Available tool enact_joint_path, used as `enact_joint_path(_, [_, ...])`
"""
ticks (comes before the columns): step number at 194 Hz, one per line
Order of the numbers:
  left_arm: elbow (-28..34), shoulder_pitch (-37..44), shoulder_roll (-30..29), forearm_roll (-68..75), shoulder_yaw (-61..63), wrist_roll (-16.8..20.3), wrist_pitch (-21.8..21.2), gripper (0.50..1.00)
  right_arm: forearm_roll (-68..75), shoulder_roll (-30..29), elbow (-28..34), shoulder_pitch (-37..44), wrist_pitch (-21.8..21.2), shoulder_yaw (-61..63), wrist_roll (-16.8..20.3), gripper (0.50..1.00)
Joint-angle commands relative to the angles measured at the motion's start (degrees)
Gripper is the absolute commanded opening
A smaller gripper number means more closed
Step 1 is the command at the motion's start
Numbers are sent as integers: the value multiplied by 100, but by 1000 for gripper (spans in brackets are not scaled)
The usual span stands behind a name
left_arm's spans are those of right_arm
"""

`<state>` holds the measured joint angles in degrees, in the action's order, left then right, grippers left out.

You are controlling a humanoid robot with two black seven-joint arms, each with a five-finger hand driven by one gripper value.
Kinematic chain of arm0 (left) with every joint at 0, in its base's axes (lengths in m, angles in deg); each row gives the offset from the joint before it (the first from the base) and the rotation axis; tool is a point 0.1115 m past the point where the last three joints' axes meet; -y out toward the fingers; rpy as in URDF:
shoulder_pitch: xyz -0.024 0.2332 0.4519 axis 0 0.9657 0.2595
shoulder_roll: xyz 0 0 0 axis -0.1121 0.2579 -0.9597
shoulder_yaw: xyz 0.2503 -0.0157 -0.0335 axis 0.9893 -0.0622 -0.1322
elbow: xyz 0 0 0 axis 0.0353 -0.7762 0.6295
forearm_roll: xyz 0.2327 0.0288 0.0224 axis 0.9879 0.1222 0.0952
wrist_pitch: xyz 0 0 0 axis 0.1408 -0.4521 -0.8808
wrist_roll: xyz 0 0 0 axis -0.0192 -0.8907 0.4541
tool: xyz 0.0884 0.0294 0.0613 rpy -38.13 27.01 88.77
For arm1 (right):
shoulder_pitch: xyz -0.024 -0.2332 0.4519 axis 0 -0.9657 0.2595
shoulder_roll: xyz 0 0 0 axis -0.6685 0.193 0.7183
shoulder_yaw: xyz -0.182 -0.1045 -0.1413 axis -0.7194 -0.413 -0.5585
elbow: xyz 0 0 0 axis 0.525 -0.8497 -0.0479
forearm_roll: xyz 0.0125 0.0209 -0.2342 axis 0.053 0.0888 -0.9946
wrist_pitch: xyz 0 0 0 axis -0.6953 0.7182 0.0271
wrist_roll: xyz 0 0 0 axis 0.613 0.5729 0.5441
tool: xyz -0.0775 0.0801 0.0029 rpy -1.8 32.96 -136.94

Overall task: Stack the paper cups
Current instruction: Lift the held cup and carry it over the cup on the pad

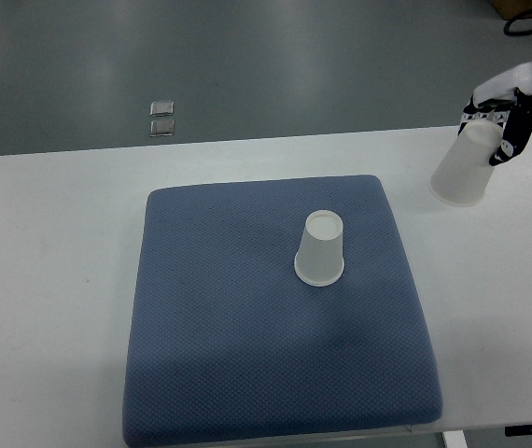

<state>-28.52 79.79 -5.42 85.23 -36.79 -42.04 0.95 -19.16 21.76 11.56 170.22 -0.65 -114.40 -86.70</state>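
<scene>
One white paper cup (320, 248) stands upside down on the blue mat (229, 336), right of the mat's middle. A second white paper cup (465, 165) hangs in the air above the table's far right part, mouth downward and tilted. My right hand (503, 131) comes in from the upper right edge and is shut on this second cup near its base, with dark fingers (518, 131) wrapped along its side. The held cup is well to the right of and beyond the standing cup. The left arm does not show.
The blue mat lies on a white table (51, 280) whose far edge runs across the upper part of the view. Two small clear squares (161, 118) lie on the grey floor beyond the table. A black cable (527, 19) loops at the top right.
</scene>
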Motion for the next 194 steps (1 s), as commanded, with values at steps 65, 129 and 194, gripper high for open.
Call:
enact_joint_path(65, [-18,-9,0,0,0,0,0,1000,-95,-78,381,1125,-568,77,0,625])
enact_joint_path(129, [17,-9,0,0,0,0,0,1000,977,-1388,372,1538,-524,358,-17,629])
enact_joint_path(194, [34,9,0,0,0,0,0,1000,1513,-2530,346,1362,-84,385,-17,633])
